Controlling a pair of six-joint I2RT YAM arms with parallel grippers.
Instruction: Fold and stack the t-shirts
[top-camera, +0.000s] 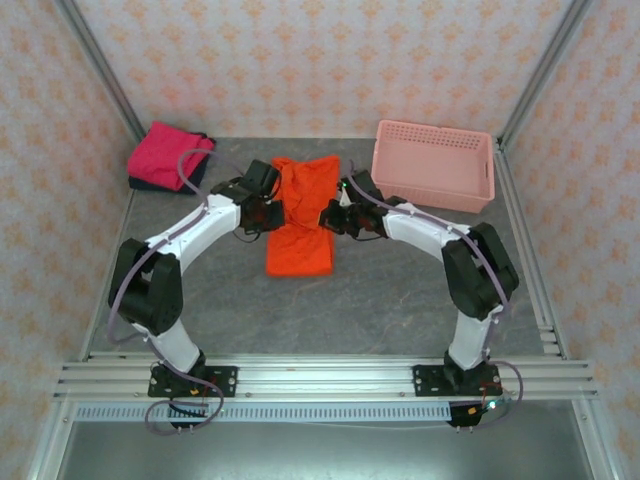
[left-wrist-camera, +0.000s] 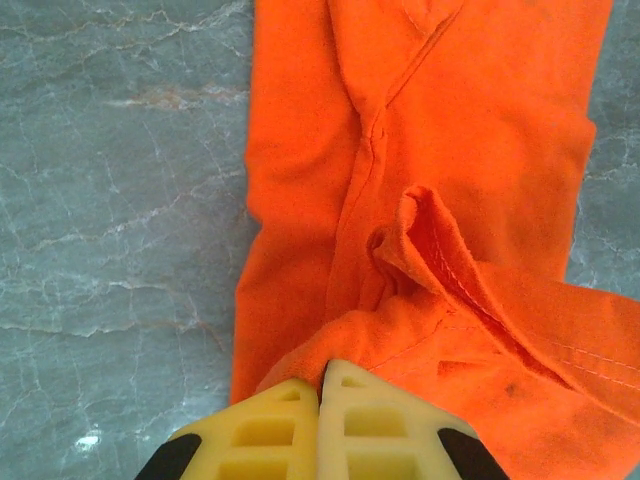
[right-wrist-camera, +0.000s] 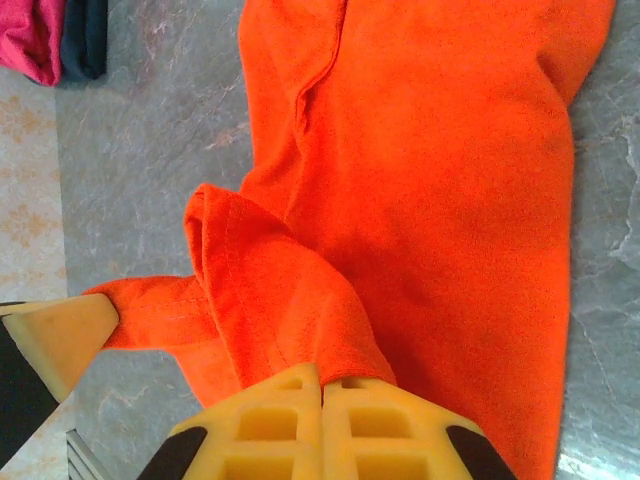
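On the grey table (top-camera: 380, 300), left gripper (left-wrist-camera: 320, 388) and right gripper (right-wrist-camera: 322, 388), each clenched on the orange t-shirt (top-camera: 300, 228).

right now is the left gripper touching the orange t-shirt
Touching. The left wrist view shows the left gripper shut on a fold of the orange t-shirt, cloth emerging at its fingertips.

The orange t-shirt (top-camera: 300, 240) is soft, matt cloth; the tabletop (top-camera: 380, 300) is smooth, grey-veined stone; the basket (top-camera: 430, 182) is pink latticed plastic.
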